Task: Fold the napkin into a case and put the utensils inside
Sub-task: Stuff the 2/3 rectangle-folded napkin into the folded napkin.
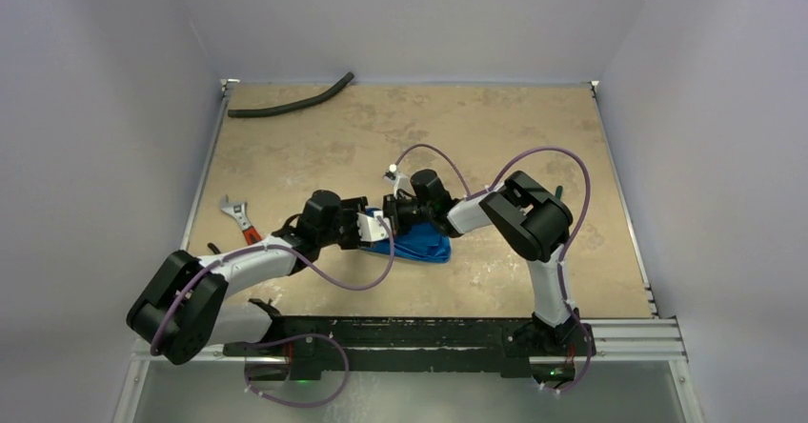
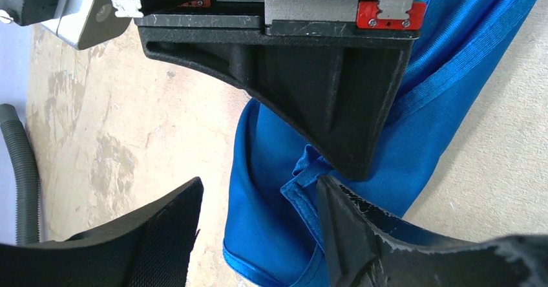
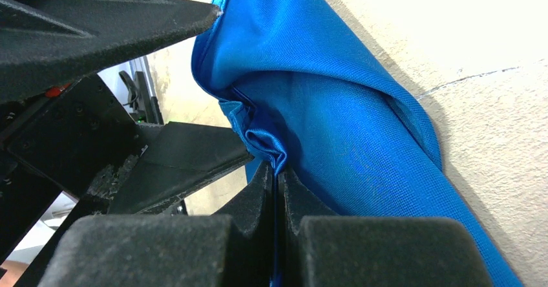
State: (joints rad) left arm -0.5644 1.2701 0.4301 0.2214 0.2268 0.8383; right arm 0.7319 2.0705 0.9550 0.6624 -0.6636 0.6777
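Two-arm fold, mid-grasp. The shiny bright blue satin napkin lies bunched on the mottled beige tabletop, in its near half and between the two arms. It is not yet a flat pouch. Its long axis runs roughly left to right in the overhead view.

The right fingers are pressed fully together on a raised, hemmed fold of the napkin, which sits pinched between their pads.

The left fingers stand well apart and grip nothing. They straddle the left end of the cloth, with one tip just beside the pinched fold and the other over bare tabletop.

Both sets of fingers meet at the cloth's left, far edge, so the bulk of the fabric extends away from them toward the right arm's side. The left fingers appear best placed to take the free hem next to the pinch, a step that would call for closing across the hem rather than along it.

No fork or spoon shows in any view. A black corrugated hose lies well apart at the far edge.
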